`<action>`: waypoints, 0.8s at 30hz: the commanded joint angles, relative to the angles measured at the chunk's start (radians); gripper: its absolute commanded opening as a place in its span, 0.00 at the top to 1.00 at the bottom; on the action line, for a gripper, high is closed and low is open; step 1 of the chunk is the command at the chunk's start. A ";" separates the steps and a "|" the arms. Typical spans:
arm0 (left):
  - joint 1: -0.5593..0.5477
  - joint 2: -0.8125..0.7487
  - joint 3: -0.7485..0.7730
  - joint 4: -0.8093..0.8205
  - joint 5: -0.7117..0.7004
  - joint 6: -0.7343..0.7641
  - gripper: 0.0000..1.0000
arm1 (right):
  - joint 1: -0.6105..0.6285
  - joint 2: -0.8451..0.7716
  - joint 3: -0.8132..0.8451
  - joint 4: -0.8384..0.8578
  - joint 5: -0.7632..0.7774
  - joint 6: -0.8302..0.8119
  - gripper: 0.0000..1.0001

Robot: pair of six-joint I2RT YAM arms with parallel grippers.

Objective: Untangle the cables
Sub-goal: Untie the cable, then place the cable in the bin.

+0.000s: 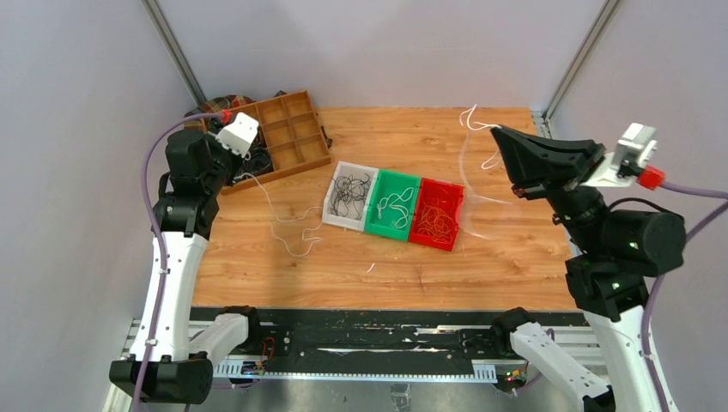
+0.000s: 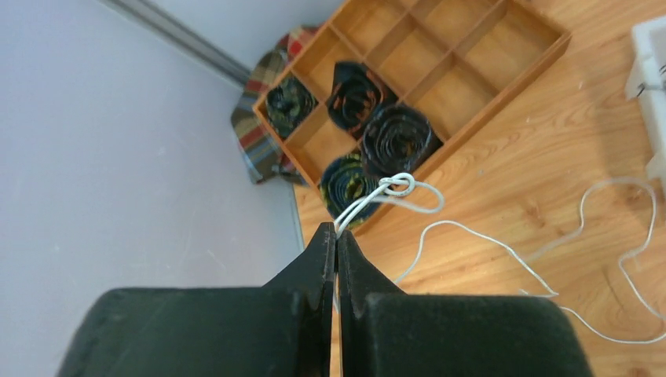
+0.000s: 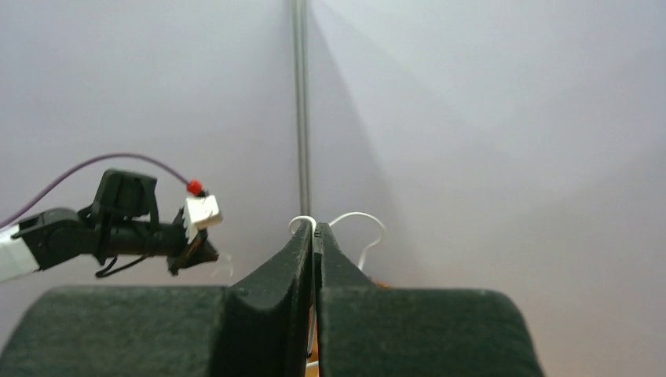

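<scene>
The left claw (image 2: 336,236), its jaws pressed together, is pinching a white cable (image 2: 363,206) just below a small knot (image 2: 397,186). From there the cable is trailing down onto the worktop (image 1: 515,257) and lying in loose loops to the left of the trays. The right claw (image 3: 314,228), likewise closed, is gripping a white strand (image 3: 357,214) high above the worktop's far right corner. The strand is hanging in a long curve towards the red tray (image 1: 433,244); whether strand and cable are one piece cannot be told. In the middle of the worktop three trays are sitting side by side, touching: a white tray (image 1: 343,223) is holding black cables (image 1: 352,190), a green tray (image 1: 385,232) is holding white cables (image 1: 395,204), and the red tray is holding orange cables (image 1: 438,219). A wooden divided box (image 2: 463,86) is standing at the far left corner, just beyond the left claw, with black coiled rolls (image 2: 397,137) filling several compartments near the knot. A plaid cloth (image 2: 259,126) is lying against the box by the wall. A short white scrap (image 1: 371,268) is lying alone on the near side of the trays.
</scene>
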 commanded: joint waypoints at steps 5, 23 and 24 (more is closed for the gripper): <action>0.088 -0.008 -0.063 0.050 0.094 0.012 1.00 | -0.018 0.002 0.116 -0.056 0.064 -0.099 0.99; 0.088 -0.086 0.068 -0.144 0.488 -0.094 1.00 | -0.018 0.300 0.009 0.018 -0.141 -0.010 0.99; 0.088 -0.089 0.069 -0.145 0.510 -0.105 0.99 | -0.017 0.322 0.002 0.022 -0.143 -0.014 0.99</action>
